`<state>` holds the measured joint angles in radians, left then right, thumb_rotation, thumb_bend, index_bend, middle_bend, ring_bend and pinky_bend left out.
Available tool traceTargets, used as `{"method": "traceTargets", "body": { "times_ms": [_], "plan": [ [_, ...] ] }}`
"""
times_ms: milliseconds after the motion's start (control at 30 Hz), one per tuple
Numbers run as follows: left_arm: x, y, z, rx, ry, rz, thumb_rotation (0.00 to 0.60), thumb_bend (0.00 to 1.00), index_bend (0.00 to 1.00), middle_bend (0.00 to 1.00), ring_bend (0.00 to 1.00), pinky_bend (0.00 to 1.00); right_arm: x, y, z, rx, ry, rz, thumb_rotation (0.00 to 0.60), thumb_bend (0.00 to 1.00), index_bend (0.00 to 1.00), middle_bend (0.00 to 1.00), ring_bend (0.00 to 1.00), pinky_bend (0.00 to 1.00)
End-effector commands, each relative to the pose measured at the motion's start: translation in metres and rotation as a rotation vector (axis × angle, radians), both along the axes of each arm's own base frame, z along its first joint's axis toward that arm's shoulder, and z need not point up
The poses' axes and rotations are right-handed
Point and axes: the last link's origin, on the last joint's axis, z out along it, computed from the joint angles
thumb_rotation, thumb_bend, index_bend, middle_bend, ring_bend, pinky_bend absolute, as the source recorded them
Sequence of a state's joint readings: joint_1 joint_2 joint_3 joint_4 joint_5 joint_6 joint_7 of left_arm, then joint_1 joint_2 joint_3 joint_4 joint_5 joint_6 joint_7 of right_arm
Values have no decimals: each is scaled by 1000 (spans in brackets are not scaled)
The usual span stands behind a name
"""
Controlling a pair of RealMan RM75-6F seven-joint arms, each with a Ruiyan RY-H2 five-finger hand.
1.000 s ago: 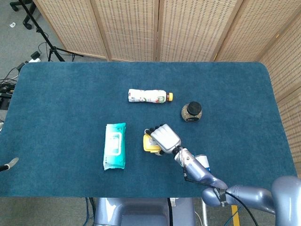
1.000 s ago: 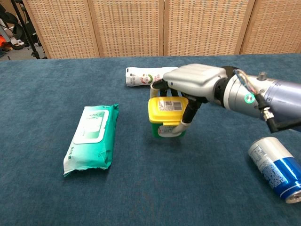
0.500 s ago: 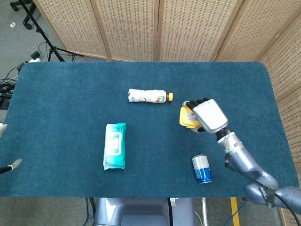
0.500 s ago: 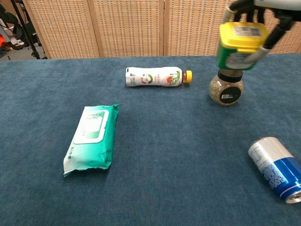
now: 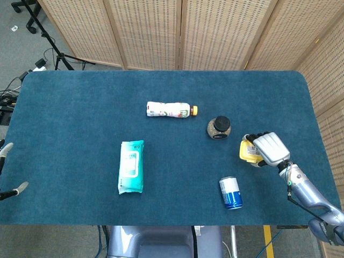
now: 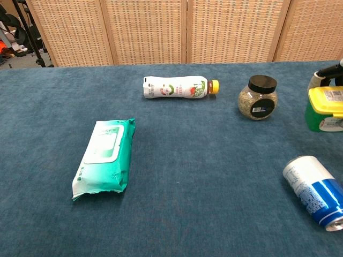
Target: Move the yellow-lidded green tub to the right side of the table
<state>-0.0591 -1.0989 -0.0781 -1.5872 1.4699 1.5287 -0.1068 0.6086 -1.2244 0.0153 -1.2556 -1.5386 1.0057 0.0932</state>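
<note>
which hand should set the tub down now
The right hand: it already grips the green tub over the table's right side. The left hand shows only fingertips at the far left edge.

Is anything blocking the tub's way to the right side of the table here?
Nothing visible does. The right hand holds the tub already right of the jar and blue can; only bare table lies beyond it.
</note>
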Motion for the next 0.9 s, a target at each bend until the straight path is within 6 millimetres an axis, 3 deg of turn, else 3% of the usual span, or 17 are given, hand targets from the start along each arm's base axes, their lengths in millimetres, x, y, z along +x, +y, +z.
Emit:
{"method": "traceTargets", "body": {
  "times_ms": [33, 167, 267, 333, 400, 500, 800, 900],
  "plan": [
    [0, 0, 0, 1, 1, 0, 600, 83, 0, 0, 0, 0, -14, 9, -16, 60, -1, -22, 600, 550, 484, 566, 502, 475],
    [0, 1, -1, -5, 0, 4, 600, 83, 0, 0, 0, 0, -21, 13, -22, 63, -8, 34, 600, 530, 484, 528, 427, 475],
    [0, 0, -2, -6, 2, 2, 600, 84, 0, 0, 0, 0, -28, 15, -24, 83, -8, 46, 600, 379, 477, 433, 319, 474],
    [0, 0, -2, -6, 2, 2, 600, 83, 0, 0, 0, 0, -32, 16, -25, 97, 7, 56, 600, 274, 425, 328, 228, 443],
    [0, 0, -2, -6, 2, 3, 600, 83, 0, 0, 0, 0, -34, 17, -24, 100, 26, 71, 600, 176, 295, 169, 108, 360],
    [0, 0, -2, -6, 2, 2, 600, 83, 0, 0, 0, 0, -35, 20, -20, 98, 29, 85, 600, 135, 155, 20, 9, 280],
    [1, -1, -1, -3, -1, 0, 600, 83, 0, 0, 0, 0, -37, 30, -7, 44, 21, 117, 600, 105, 117, 0, 0, 220],
    [1, -2, -1, -3, -2, -3, 600, 83, 0, 0, 0, 0, -43, 44, 0, 36, -16, 100, 600, 105, 107, 0, 0, 220]
  ]
}}
